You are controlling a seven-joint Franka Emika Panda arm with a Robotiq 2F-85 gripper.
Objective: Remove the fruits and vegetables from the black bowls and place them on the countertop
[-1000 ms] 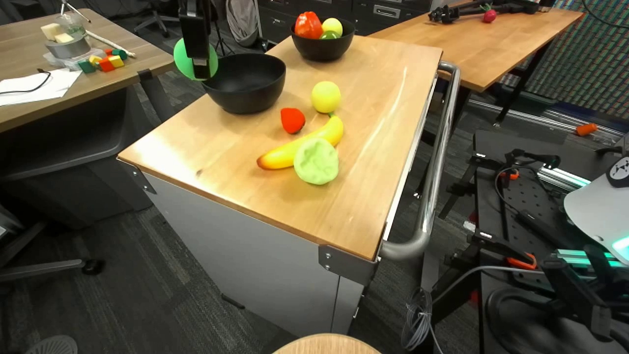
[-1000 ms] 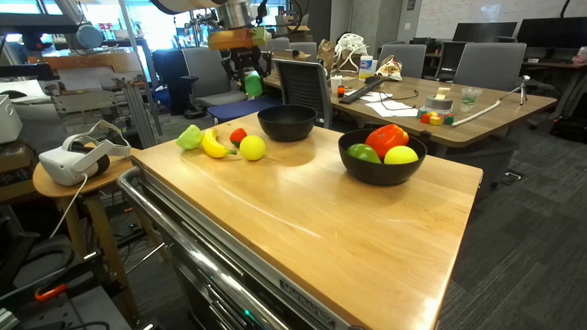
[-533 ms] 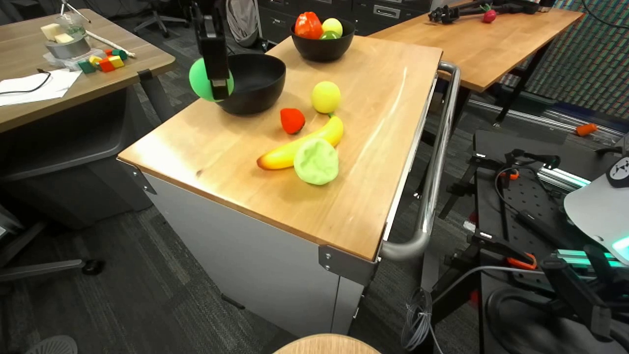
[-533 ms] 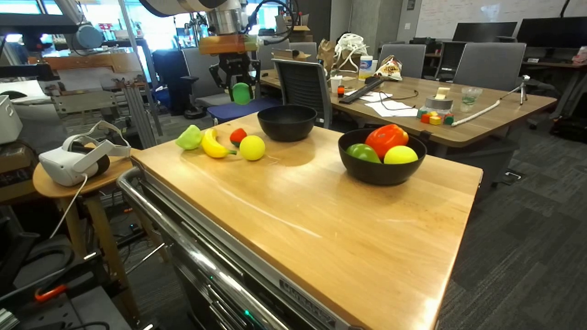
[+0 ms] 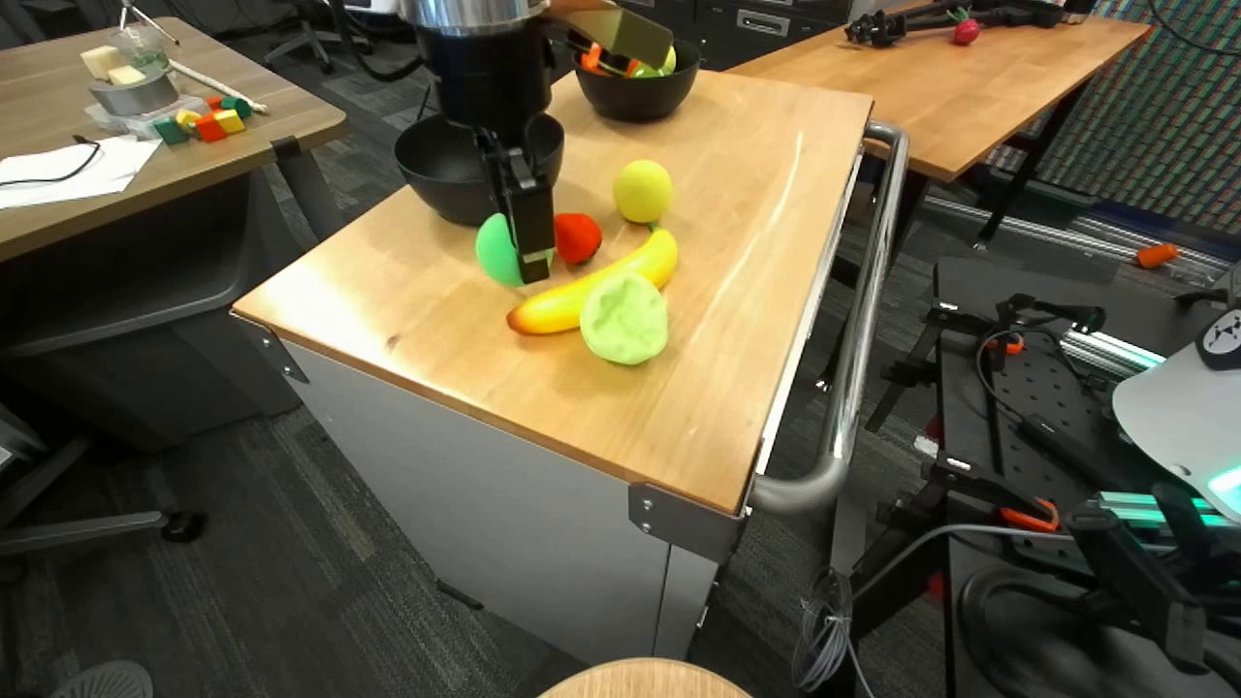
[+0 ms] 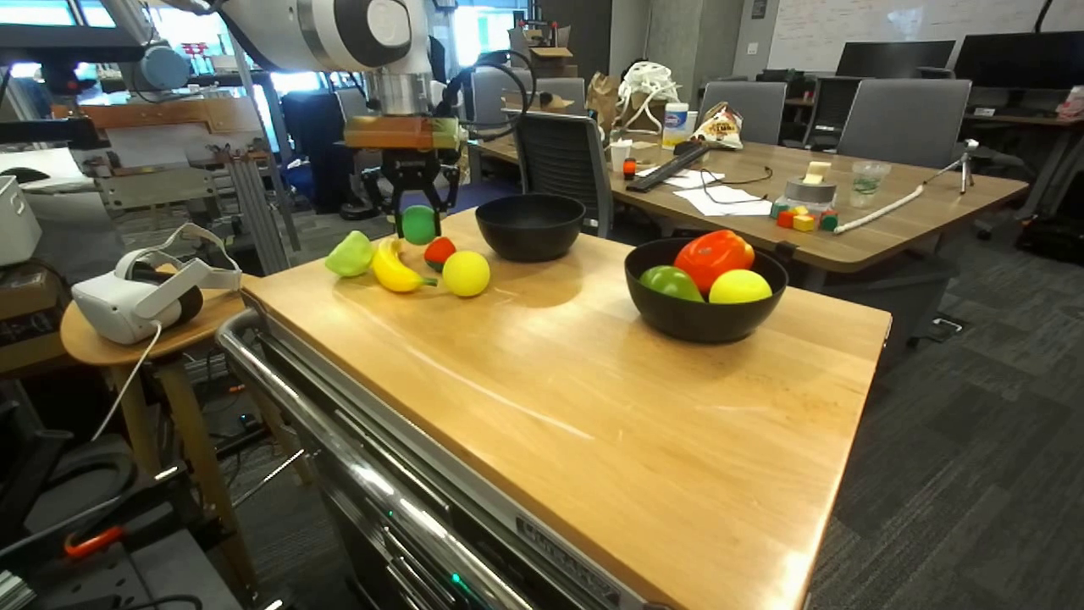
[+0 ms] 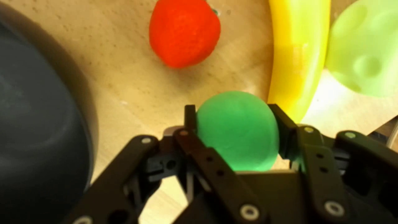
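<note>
My gripper [image 7: 235, 123] is shut on a green ball [image 7: 238, 133], a finger on each side. In both exterior views the ball [image 6: 417, 225] is low over the countertop [image 6: 508, 364], beside the red strawberry [image 6: 440, 252]; contact with the wood is unclear. A black bowl [image 6: 530, 241] beside it looks empty. The far black bowl [image 6: 707, 320] holds a red pepper [image 6: 716, 259], a yellow fruit [image 6: 741, 287] and a green fruit [image 6: 669, 283]. A banana [image 5: 596, 289], a yellow ball [image 5: 643, 192] and a light green dented piece [image 5: 625, 318] lie on the countertop.
A metal handle rail [image 5: 858, 320] runs along one cart side. A wooden desk [image 6: 889, 207] with blocks and papers stands beyond the cart. A stool [image 6: 85, 339] with a white headset [image 6: 144, 296] stands beside it.
My gripper has carried the green ball down from above the edge by the empty bowl to low beside the strawberry and banana. The other fruits and the bowls have not moved.
</note>
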